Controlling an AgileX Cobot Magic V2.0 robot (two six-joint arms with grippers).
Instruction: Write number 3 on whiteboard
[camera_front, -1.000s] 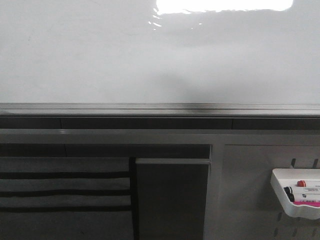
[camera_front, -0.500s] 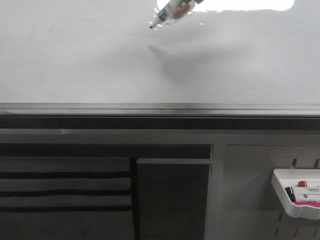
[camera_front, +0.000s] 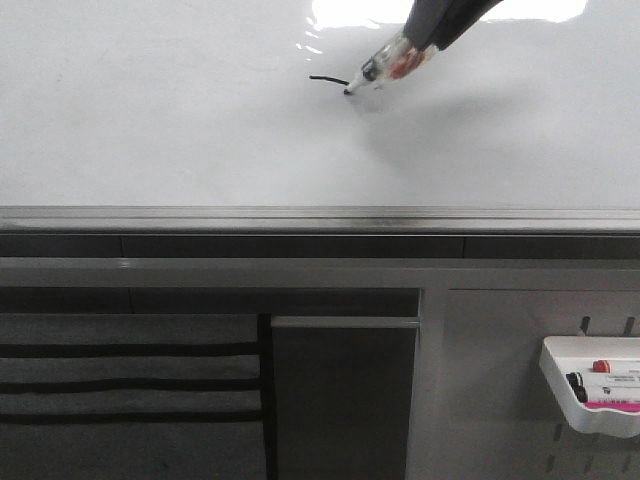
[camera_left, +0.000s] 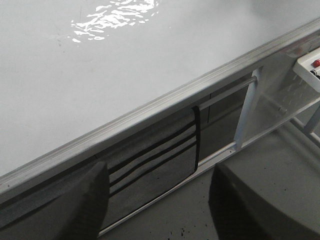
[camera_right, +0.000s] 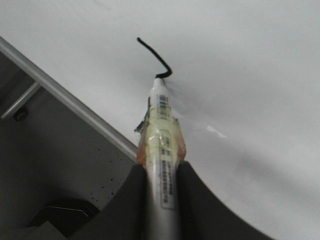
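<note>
Low on the pegboard, your small white tray (camera_front: 575, 398) holds spare markers; up on the whiteboard (camera_front: 150, 120) the number 3 (camera_front: 328, 79) is one short stroke.
Your right gripper (camera_right: 161, 172) pinches the marker (camera_right: 161, 125), tip touching; uneven pressure could skip or smear it. Left gripper (camera_left: 159, 200) spread, holding nothing.

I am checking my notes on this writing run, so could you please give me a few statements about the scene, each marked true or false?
1. The right gripper holds a marker. True.
2. The marker tip touches the whiteboard. True.
3. A full 3 is already drawn. False: only a short black stroke shows.
4. The left gripper holds a marker. False: it is open and empty.
5. The small tray is empty. False: it holds markers.
</note>
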